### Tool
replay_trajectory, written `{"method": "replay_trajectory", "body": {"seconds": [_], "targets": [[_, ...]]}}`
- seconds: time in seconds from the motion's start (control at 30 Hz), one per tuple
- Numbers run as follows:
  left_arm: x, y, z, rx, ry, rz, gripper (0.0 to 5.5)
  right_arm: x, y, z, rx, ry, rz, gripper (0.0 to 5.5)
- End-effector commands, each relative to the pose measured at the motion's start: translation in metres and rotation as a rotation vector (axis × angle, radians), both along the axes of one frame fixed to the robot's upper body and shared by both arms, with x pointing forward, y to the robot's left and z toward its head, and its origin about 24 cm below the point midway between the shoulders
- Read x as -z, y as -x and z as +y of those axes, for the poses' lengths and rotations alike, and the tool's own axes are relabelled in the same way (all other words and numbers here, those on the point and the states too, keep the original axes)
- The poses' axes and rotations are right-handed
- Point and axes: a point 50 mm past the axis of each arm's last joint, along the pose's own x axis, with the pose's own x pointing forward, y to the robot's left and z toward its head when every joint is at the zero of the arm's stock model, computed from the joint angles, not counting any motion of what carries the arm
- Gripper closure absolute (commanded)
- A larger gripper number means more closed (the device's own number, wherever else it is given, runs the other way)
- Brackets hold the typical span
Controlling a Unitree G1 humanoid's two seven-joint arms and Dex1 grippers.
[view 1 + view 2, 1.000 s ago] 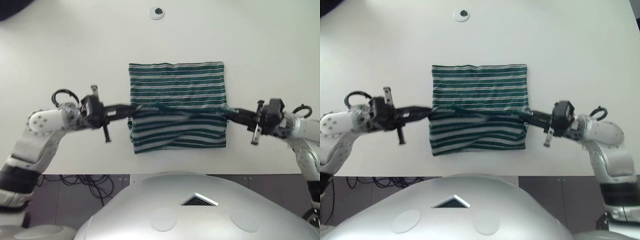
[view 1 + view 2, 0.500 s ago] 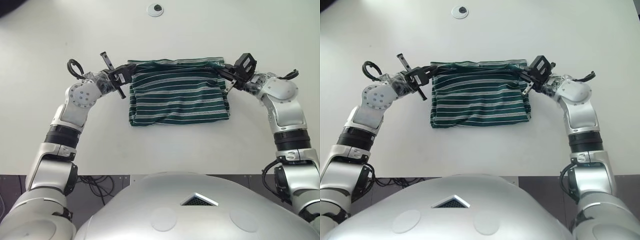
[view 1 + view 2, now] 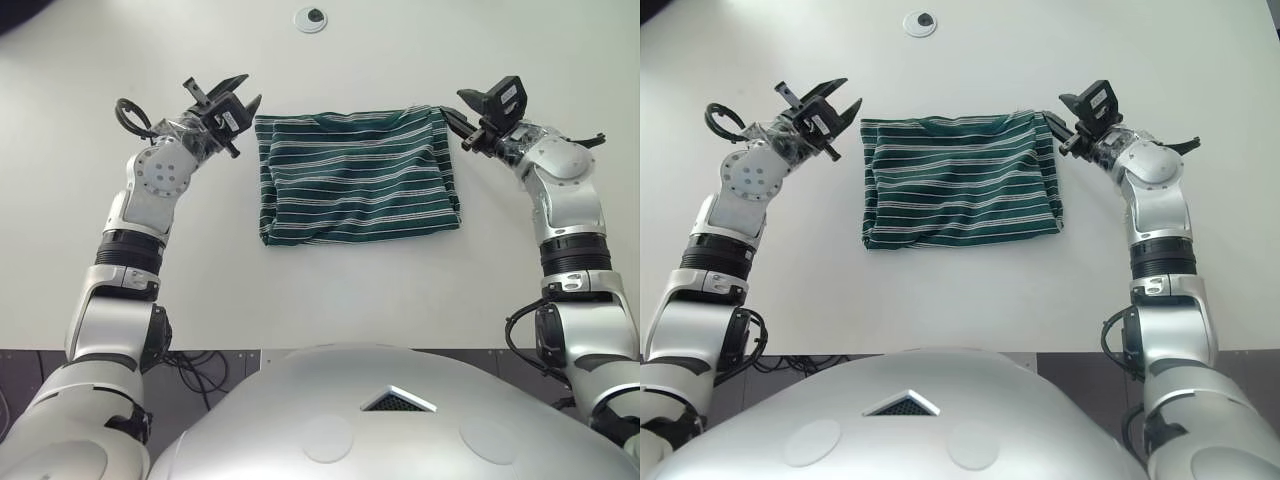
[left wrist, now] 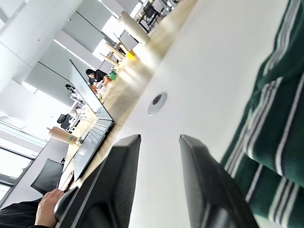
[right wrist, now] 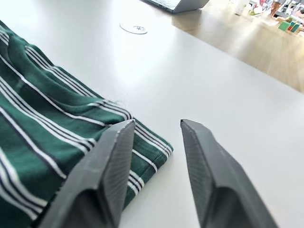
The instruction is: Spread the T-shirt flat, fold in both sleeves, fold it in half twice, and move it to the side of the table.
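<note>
The T-shirt (image 3: pixel 355 178) lies folded into a green striped rectangle on the table (image 3: pixel 320 290), mid-width and nearer the far edge, its near-left corner seemingly a little bunched. The left tool (image 3: pixel 250 90) hangs just beside the far-left corner, fingers spread, holding nothing. The right tool (image 3: pixel 452 105) sits at the far-right corner, likewise spread and empty. A round grommet (image 3: pixel 312 17) lies by the far edge.
</note>
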Motion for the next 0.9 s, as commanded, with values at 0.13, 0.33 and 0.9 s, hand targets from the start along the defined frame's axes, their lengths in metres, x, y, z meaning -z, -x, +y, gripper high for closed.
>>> {"method": "replay_trajectory", "body": {"seconds": [0.13,0.33,0.9], "targets": [[-0.004,0.069,-0.035,0.489,0.013,0.111,4.07,-0.013,0.036,0.022,-0.307,0.195,-0.128,3.15],[0.018,0.1,-0.039,0.673,-0.172,0.318,4.07,0.009,0.056,0.015,-0.5,0.502,-0.069,3.15],[-0.002,-0.019,-0.025,0.685,-1.243,-0.422,4.07,-0.007,0.112,0.131,-0.999,0.215,-0.191,3.15]]}}
